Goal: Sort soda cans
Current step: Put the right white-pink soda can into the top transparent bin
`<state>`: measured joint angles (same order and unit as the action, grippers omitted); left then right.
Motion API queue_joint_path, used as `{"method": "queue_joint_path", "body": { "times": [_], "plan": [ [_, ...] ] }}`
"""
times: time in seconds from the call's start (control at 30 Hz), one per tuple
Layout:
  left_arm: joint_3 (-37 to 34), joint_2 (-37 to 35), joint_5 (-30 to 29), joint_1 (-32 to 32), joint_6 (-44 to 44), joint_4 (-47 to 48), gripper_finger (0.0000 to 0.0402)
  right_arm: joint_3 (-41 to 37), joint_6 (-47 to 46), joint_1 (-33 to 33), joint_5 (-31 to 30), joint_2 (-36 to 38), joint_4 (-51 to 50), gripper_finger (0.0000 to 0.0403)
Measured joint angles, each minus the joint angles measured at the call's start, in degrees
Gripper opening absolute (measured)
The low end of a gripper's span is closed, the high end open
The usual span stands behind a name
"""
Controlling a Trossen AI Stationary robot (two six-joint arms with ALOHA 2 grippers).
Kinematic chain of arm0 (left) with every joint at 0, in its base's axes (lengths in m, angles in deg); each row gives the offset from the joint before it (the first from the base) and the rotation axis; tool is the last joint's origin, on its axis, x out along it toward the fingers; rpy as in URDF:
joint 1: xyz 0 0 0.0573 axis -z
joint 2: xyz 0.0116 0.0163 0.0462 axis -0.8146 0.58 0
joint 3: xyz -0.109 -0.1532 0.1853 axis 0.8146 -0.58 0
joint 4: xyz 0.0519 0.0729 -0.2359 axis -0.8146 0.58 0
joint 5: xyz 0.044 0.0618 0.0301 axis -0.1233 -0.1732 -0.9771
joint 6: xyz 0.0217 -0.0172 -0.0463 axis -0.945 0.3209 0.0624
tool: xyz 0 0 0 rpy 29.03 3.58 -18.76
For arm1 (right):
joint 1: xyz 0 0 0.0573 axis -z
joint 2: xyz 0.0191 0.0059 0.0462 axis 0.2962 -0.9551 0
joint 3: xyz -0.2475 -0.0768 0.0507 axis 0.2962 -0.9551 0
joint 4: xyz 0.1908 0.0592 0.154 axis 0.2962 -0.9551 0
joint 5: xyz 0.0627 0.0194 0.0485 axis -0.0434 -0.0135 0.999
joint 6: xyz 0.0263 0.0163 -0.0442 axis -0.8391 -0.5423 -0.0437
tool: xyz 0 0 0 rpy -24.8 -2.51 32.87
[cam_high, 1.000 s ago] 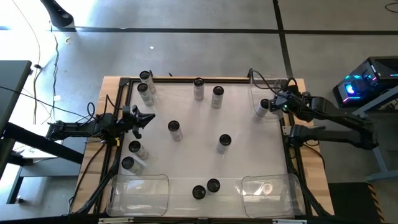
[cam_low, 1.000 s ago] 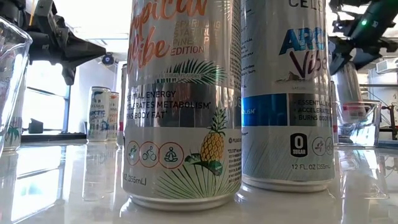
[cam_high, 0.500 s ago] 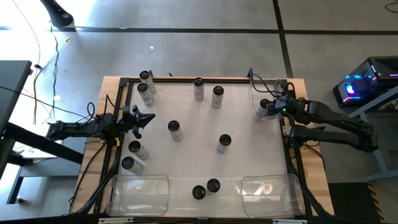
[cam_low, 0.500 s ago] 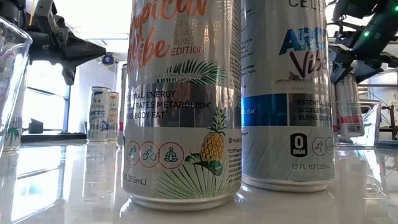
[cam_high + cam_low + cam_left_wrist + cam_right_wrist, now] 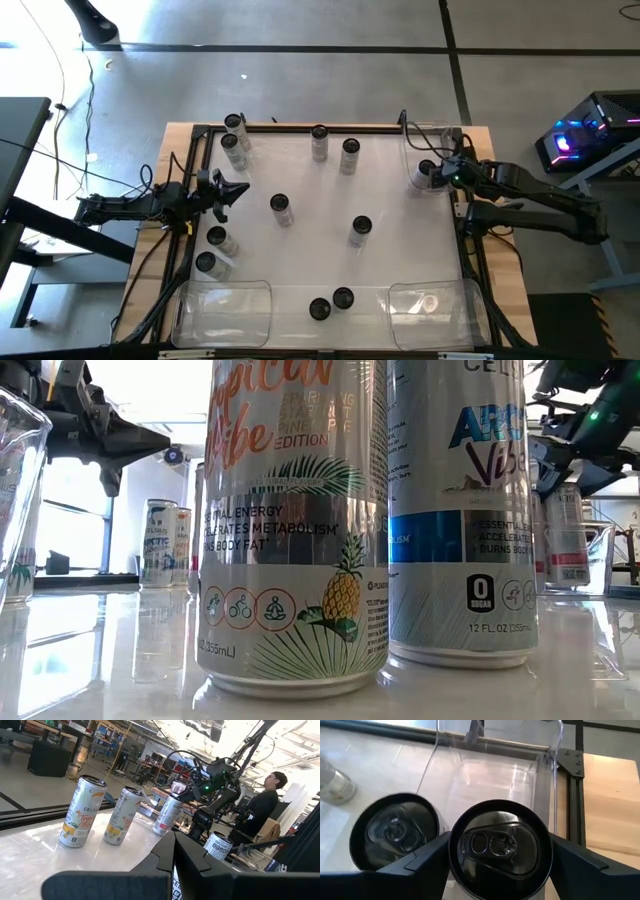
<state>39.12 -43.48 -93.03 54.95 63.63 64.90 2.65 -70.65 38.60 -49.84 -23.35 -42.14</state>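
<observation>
Several silver soda cans stand upright on the white table, among them one mid-table (image 5: 280, 205) and a pair at the near edge (image 5: 320, 308), which loom large in the low view (image 5: 295, 530). My right gripper (image 5: 432, 172) is over the clear bin at the far right corner (image 5: 445, 135), opening around a can (image 5: 500, 845). A second can (image 5: 395, 837) stands beside it in that bin. My left gripper (image 5: 236, 189) waits shut above the table's left side, touching nothing. My right gripper's two fingers are opening off the can's upper wall, just below the rim (image 5: 456, 847), one on each side. It comes from above, pointing down. The can is upright inside the bin (image 5: 566, 535); whether its base rests on the bin floor I cannot tell.
Two more clear bins sit at the near edge, left (image 5: 222, 310) and right (image 5: 432, 308). Cans cluster at the far left corner (image 5: 232, 145), far middle (image 5: 350, 150) and left side (image 5: 206, 263). A black frame rail (image 5: 300, 128) edges the table. A person (image 5: 265, 800) is beyond the table.
My right gripper has gone down with its can into the far right bin, shifting slightly toward the table's near edge. The can sits lower in the low view than a second ago and stays upright.
</observation>
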Motion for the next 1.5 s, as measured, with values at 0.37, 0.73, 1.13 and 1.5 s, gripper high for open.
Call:
{"method": "queue_joint_path", "body": {
  "times": [0.37,0.73,1.13,1.5],
  "plan": [
    [0.0,0.0,-0.01,0.02,-0.02,0.02,0.0001,0.0,1.56,-0.02,3.45,-0.02,-0.71,0.0285],
    [0.0,0.02,0.01,0.02,0.02,0.0,0.0001,3.17,3.09,-0.02,3.65,-0.02,-1.55,0.0286],
    [0.0,0.02,-0.01,0.0,0.04,0.0,0.0001,3.65,1.56,0.0,8.63,-0.13,-5.6,0.0287],
    [0.0,0.01,0.0,0.0,0.07,0.0,0.0001,3.72,4.1,0.02,7.92,-0.11,-5.56,0.0299]
  ]
}}
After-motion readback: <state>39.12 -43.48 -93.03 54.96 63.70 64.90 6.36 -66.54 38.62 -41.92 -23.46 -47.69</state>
